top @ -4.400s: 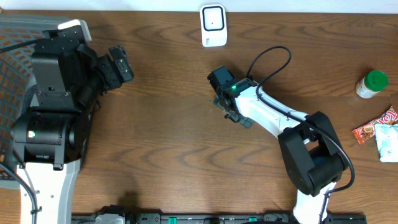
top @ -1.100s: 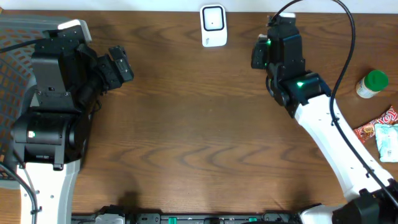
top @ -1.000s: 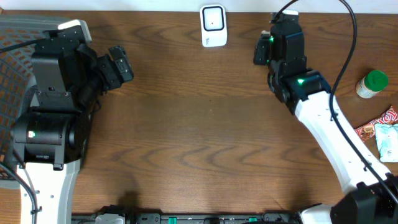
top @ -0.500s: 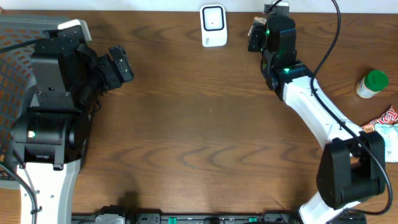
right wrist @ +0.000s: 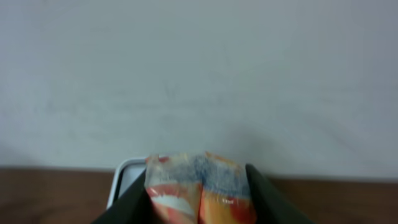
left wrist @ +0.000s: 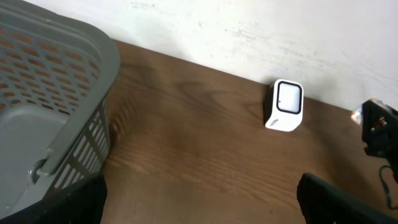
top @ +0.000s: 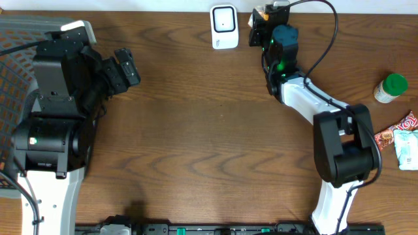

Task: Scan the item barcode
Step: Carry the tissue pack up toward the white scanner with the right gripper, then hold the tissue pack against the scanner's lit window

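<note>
Fingers of the right gripper [top: 262, 21] are closed on a packet [top: 260, 11] at the far edge of the table [top: 215, 143], seen from overhead. The scanner [top: 224, 27] stands just beside it, on the robot's left of the packet and apart from it. The right arm is by far the nearer. The left gripper [top: 125, 67] hangs well apart, near the basket [top: 13, 72], its jaws spread and empty. Counted here: one scanner, one held packet, two loose packets [top: 394, 136] at the right edge, one bottle [top: 390, 88] and one basket.

From the left wrist, the left fingers [left wrist: 74, 202] sit wide at the bottom corners with nothing between them. The scanner [left wrist: 285, 106] stands upright against the wall [left wrist: 249, 31], its window facing out over the table. The right gripper [left wrist: 380, 127] comes in at the right edge with a corner of the packet [left wrist: 358, 114] showing, so the scanner's face lies off to that packet's side.

From the right wrist, the dark fingers [right wrist: 264, 199] pinch the packet [right wrist: 199, 186] on both sides. It sticks up past the fingertips, though how far its long axis runs I cannot tell. Only a white corner of the scanner [right wrist: 123, 177] peeks out behind its left edge. The coming move likely turns on sliding the packet left, across the window.
</note>
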`<state>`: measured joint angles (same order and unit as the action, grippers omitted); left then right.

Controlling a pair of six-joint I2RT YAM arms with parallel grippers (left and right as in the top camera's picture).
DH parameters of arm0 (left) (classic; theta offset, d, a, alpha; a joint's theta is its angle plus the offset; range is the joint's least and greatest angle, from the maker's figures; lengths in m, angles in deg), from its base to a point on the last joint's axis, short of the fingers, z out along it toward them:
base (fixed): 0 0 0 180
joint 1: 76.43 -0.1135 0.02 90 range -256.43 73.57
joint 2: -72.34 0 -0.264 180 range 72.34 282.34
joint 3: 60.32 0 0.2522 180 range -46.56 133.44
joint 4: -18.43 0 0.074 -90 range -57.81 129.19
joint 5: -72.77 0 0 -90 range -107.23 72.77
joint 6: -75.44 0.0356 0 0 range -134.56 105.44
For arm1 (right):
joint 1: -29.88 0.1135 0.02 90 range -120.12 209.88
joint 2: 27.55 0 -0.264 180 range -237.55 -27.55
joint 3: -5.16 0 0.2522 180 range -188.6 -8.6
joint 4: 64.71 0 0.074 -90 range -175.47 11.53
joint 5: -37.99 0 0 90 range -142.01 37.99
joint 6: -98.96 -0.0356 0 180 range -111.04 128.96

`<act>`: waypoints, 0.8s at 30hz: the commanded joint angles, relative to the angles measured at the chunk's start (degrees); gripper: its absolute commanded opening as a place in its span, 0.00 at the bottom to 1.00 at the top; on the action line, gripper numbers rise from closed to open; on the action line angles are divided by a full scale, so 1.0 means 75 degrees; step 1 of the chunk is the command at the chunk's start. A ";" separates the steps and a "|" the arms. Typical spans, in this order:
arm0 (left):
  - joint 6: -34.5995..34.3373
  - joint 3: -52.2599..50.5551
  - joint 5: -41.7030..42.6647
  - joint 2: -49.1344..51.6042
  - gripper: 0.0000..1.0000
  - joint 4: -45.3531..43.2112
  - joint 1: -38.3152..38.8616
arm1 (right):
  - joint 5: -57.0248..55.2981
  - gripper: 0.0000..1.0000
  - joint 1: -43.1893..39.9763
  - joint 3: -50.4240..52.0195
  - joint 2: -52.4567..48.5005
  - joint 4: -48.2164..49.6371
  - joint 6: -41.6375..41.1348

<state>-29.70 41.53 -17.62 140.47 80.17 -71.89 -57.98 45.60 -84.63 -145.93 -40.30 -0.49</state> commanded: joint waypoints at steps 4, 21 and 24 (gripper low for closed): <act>0.0067 0.0085 -0.0096 0.0003 0.98 -0.0003 -0.0038 | 0.0067 0.31 0.0189 -0.0466 -0.0659 0.0627 0.0125; 0.0067 0.0085 -0.0099 0.0003 0.98 -0.0003 -0.0038 | 0.0070 0.31 0.0621 -0.4587 -0.3579 -0.0495 0.0105; 0.0067 0.0085 -0.0099 0.0003 0.98 -0.0003 -0.0038 | 0.0067 0.30 0.0697 -0.4954 -0.3931 -0.0542 0.0105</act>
<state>-29.70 41.53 -17.64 140.47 80.17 -71.89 -57.57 49.91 -118.79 -172.93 -44.19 -0.36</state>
